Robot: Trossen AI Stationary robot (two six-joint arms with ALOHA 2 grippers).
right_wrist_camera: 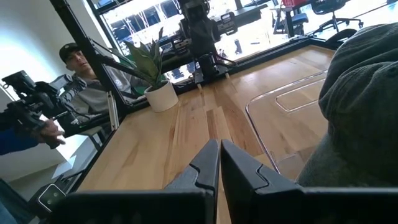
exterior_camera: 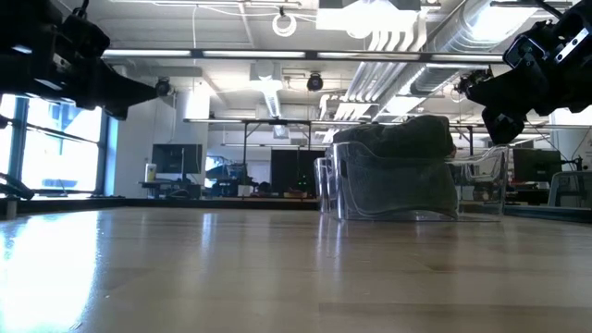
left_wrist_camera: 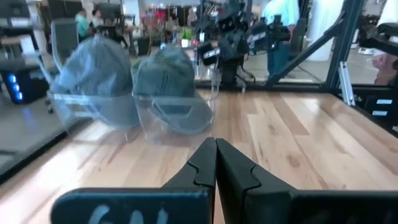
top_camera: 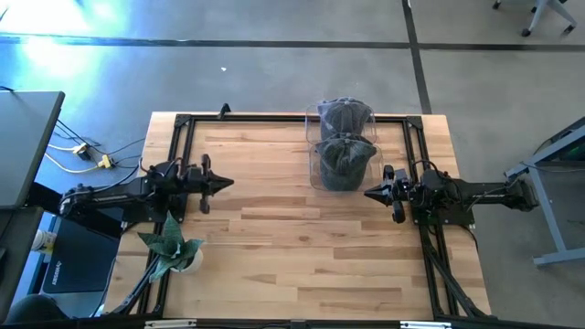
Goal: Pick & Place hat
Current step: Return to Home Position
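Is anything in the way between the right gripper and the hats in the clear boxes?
Only the wall of the nearer clear bin. The right gripper, shut, hangs beside it; its cap pokes out on top. The left gripper waits opposite.

Wood table (top_camera: 302,247) w/ 2 clear bins (top_camera: 315,178) touching, potted plant (top_camera: 174,249) by left edge.

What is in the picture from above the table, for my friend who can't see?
Two clear bins, each holding a dark cap, stand together at the far edge of a wooden table. The left gripper and the right gripper point inward from the sides, shut and empty, and a potted plant sits near the table's left edge.
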